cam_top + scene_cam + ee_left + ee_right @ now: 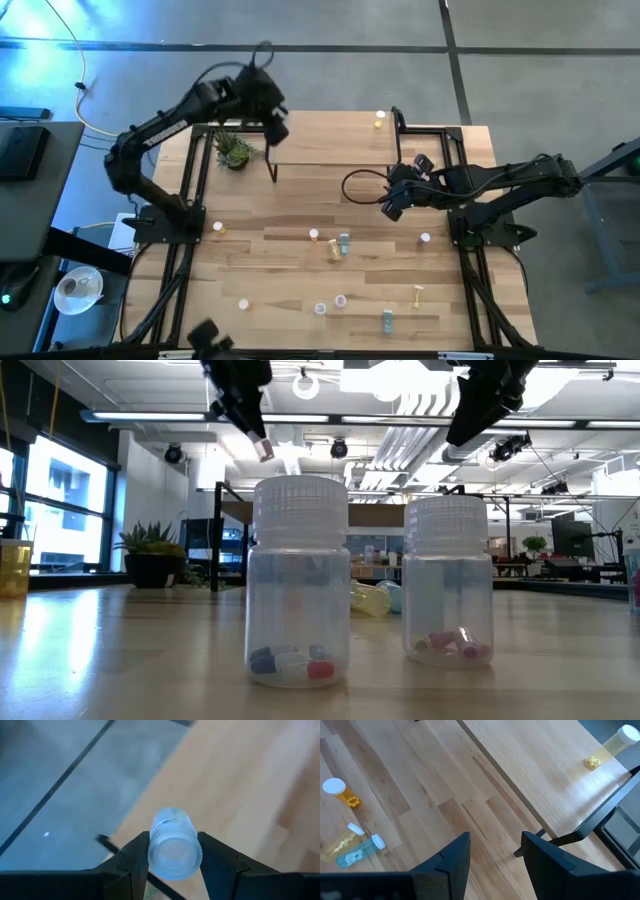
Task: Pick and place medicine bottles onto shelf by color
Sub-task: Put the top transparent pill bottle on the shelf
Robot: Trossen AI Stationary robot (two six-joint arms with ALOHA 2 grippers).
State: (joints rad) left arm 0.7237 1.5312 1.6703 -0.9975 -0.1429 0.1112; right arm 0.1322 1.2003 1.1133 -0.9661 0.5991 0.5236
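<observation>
My left gripper [275, 128] is up over the table's far left, above the left end of the light-wood shelf [335, 140]. It is shut on a small clear bottle with a white cap [174, 847], which also shows in the low view [264, 450]. My right gripper [392, 207] hangs open and empty in front of the shelf's right part [545, 770]. A yellow bottle [611, 746] stands upright on the shelf's right end. Several more small bottles lie or stand on the tabletop nearer the front. My left gripper pinches the clear bottle between its two fingers, on the sides of the ribbed cap end [151, 851]. The cap faces back toward the wrist and the body points away along the fingers. The bottle is lifted clear, high above the shelf and table.
A small green potted plant [233, 151] stands just left of the shelf, under the left arm. An orange bottle [340, 792], a yellow one [340, 842] and a blue one [360, 852] sit mid-table. Two clear bottles [298, 580] [448, 580] stand near the front edge.
</observation>
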